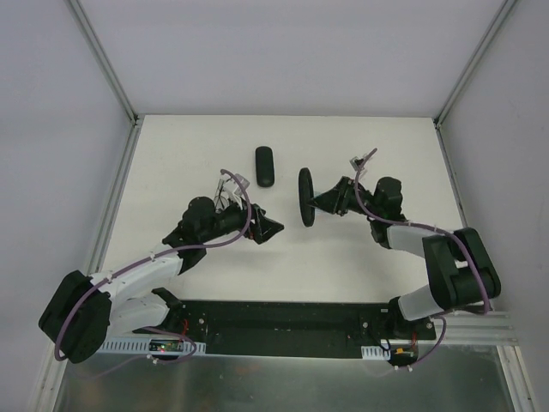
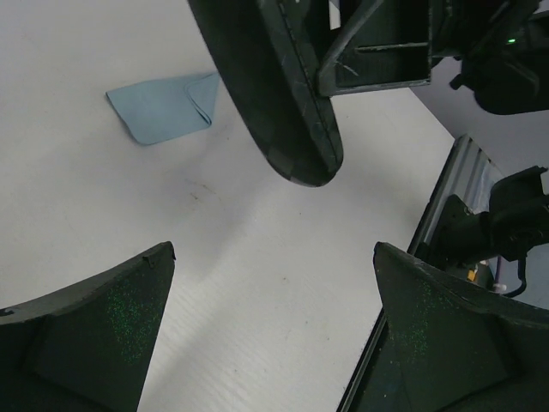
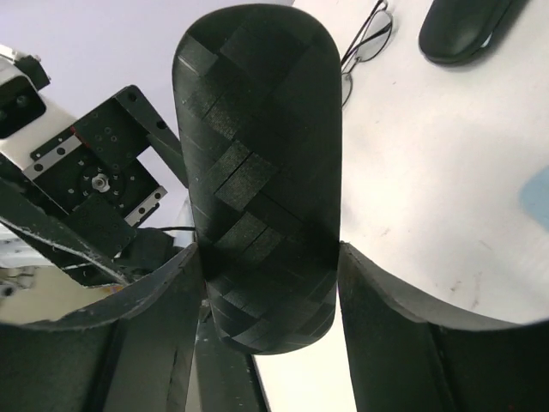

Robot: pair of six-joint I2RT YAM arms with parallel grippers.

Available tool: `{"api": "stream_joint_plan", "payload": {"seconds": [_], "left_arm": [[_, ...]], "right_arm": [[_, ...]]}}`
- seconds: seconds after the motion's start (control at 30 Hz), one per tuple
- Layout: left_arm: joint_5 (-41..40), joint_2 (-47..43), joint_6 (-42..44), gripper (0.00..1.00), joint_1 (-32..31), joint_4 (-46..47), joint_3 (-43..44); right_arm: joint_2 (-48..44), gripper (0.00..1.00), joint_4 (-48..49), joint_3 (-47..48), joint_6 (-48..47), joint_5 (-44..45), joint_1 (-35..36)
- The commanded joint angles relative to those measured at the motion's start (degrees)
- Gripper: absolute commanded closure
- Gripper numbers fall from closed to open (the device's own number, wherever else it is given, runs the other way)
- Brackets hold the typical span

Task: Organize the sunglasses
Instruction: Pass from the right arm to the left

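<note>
My right gripper (image 1: 312, 204) is shut on a black oval case (image 1: 305, 197) and holds it on edge above the table's middle. In the right wrist view the case (image 3: 257, 163) sits between my fingers (image 3: 386, 326). The wire-framed sunglasses (image 3: 367, 41) lie on the table beside a second black case (image 3: 463, 26); in the top view they (image 1: 230, 181) lie next to my left wrist. My left gripper (image 1: 273, 227) is open and empty just left of the held case, which also shows in the left wrist view (image 2: 274, 94). I cannot pick out the orange sunglasses.
The second black case (image 1: 264, 166) lies at the back centre. A light-blue cloth (image 2: 163, 107) lies on the table beyond the held case. A small pale mount sits on the right arm. White walls with metal posts (image 1: 111, 77) enclose the table.
</note>
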Motion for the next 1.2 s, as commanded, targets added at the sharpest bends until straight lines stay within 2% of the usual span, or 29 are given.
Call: {"api": "stream_joint_plan", "payload": {"seconds": [0.0, 0.1, 0.27, 0.67, 0.87, 1.17], "left_arm": [[7.7, -1.1, -2.1, 0.01, 1.8, 11.4, -2.7], [8.0, -2.5, -2.3, 0.01, 2.2, 11.6, -3.3], [8.3, -1.4, -3.5, 0.01, 3.2, 11.6, -2.9], [14.8, 2.7, -17.9, 0.01, 10.3, 20.3, -3.2], [16.3, 9.0, -24.9, 0.01, 10.5, 22.9, 0.2], [17.0, 13.3, -27.6, 0.01, 10.1, 27.6, 1.5]], "right_arm": [[10.6, 0.51, 37.9, -0.4, 19.3, -6.4, 0.7], [14.3, 0.55, 39.8, 2.0, 21.8, -7.3, 2.5], [15.1, 0.54, 39.8, 3.1, 21.0, -7.9, 5.1], [13.0, 0.53, 39.8, 3.2, 20.4, -8.6, 7.9], [11.7, 0.53, 39.8, 3.4, 20.4, -9.2, 8.9], [11.3, 0.53, 39.8, 3.8, 20.5, -9.9, 10.3]]}}
